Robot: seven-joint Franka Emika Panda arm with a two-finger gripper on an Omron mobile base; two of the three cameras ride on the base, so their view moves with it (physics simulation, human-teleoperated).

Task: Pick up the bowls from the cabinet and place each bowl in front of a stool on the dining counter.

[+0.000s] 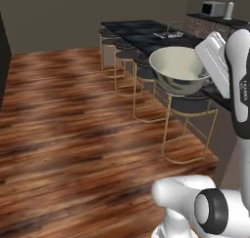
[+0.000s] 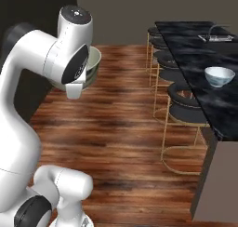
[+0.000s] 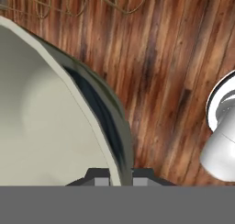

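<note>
Cream-olive bowl (image 1: pixel 178 69) is hanging in the air above the wooden floor (image 1: pixel 73 134), short of the dining counter (image 2: pixel 204 72) and near the closest stool (image 1: pixel 188 105), with its mouth facing up. The gripper (image 3: pixel 120 176) is clamping its rim: in the hand view one fingertip (image 3: pixel 98 176) is sitting inside the pale wall and the other outside the dark green-smudged wall. The white bowl with blue pattern (image 2: pixel 219 76) is already standing upright on the black marble, toward the counter's stool-side edge, behind the nearest stool. More stools (image 1: pixel 122 54) are lining up along that same edge toward the far end, where the inset sink (image 1: pixel 168 34) is sitting in the slab.
</note>
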